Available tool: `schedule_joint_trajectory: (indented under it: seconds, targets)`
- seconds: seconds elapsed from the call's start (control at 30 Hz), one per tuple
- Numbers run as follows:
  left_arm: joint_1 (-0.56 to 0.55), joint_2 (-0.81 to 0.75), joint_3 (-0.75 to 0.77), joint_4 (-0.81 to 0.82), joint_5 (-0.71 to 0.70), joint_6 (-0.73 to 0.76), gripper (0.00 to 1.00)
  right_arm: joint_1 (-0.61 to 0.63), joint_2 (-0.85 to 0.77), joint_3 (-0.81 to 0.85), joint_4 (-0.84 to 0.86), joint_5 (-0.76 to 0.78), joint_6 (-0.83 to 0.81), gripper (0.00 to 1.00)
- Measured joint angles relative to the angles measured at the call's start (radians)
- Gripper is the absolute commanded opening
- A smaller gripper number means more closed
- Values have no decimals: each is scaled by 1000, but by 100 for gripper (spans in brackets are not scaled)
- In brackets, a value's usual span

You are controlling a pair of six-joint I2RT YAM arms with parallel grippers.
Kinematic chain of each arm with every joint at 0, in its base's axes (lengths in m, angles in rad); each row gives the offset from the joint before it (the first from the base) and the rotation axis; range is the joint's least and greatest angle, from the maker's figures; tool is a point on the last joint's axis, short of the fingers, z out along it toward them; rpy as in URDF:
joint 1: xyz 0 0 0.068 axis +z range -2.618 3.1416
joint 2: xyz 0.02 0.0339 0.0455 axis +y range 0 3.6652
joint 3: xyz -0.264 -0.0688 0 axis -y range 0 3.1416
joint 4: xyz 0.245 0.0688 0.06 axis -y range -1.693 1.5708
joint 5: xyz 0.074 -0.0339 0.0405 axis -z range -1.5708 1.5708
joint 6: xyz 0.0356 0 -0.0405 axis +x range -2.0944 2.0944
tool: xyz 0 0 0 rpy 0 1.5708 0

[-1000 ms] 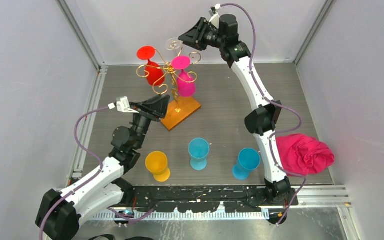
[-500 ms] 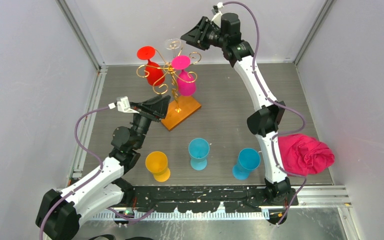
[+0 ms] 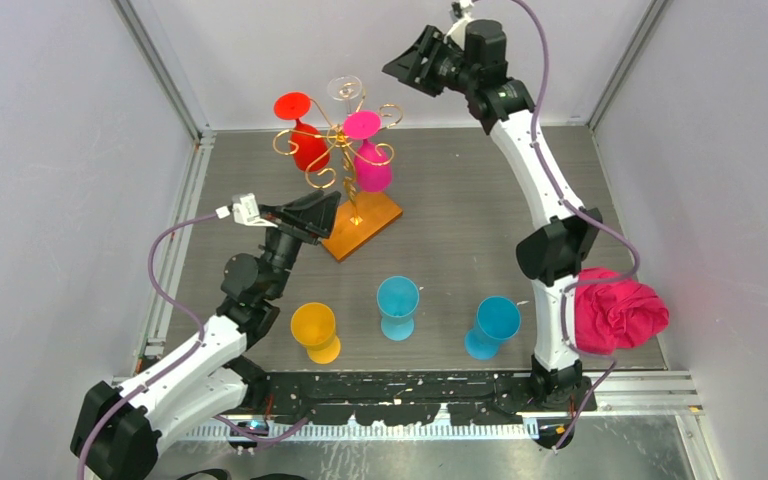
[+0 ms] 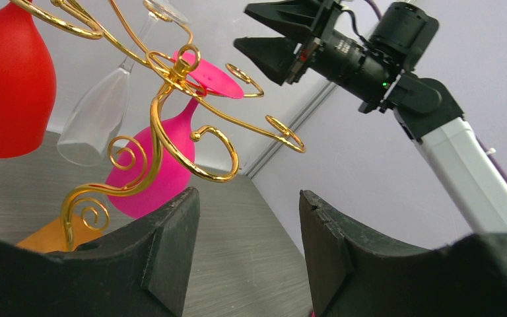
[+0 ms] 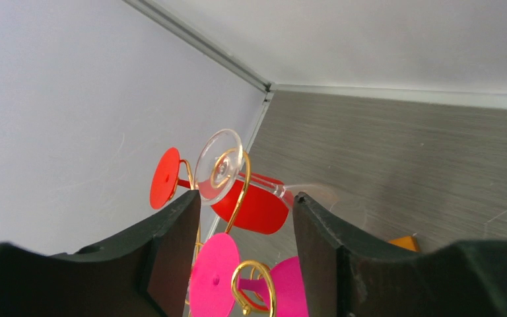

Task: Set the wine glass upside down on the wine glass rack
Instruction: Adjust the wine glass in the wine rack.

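The right arm rises from its base at the lower right of the top view, bends at a dark elbow at middle right, and reaches up to the upper centre. Its right pincer [image 3: 400,60] points left toward the top of the wine glass rack [image 3: 345,150]. The pincer's fingers stand apart with nothing between them. It sits near the rack, to its upper right, and touches nothing.

The clear wine glass [image 5: 219,165] hangs upside down on the rack. Its round foot sits on a gold scroll arm at the top, and its bowl hangs below among the wires. In the right wrist view the foot shows in the gap between the two dark fingers, but farther off.

The left arm comes up from the lower left corner, folds at its elbow, and holds the left pincer [image 3: 330,205] low, just left of the rack's orange-brown base. Its fingers are also apart and grip nothing; whether they touch the base I cannot tell.

A red glass [image 3: 308,145] and a pink glass [image 3: 372,165] hang bowl-down on the same rack. On the grey counter [image 3: 440,200], a yellow glass [image 3: 315,328] and two blue glasses [image 3: 398,300] stand upright across the lower middle. A pink cloth [image 3: 615,308] lies at the right.
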Motion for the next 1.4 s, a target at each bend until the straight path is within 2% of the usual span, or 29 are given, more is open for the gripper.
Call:
schedule_joint_trajectory:
  seconds: [0.17,0.37,0.53,0.7,0.93,1.07,1.17,1.27,1.33,1.4]
  targets:
    - [0,-29,0,-14,5,3,59,-25,-189,-207,66,56,-73,69]
    - [0,-60,0,-21,10,4,60,-34,-431,-514,156,136,-198,82]
    - [0,-76,0,-41,25,12,62,-30,-623,-798,252,179,-303,83]
    - [0,-96,1,-64,44,31,63,-29,-780,-1112,441,208,-332,84]
    - [0,-111,14,-85,69,53,65,2,-826,-1376,606,252,-375,84]
    - [0,-111,14,-93,75,62,66,55,-826,-1427,648,269,-436,74]
    - [0,-112,14,-103,74,76,66,85,-822,-1513,826,263,-473,74]
    - [0,-119,14,-115,74,87,67,99,-797,-1606,989,259,-502,79]
    - [0,-128,14,-124,73,95,67,107,-754,-1624,1044,254,-521,87]
    - [0,-136,14,-127,69,107,67,118,-711,-1631,1099,252,-547,90]
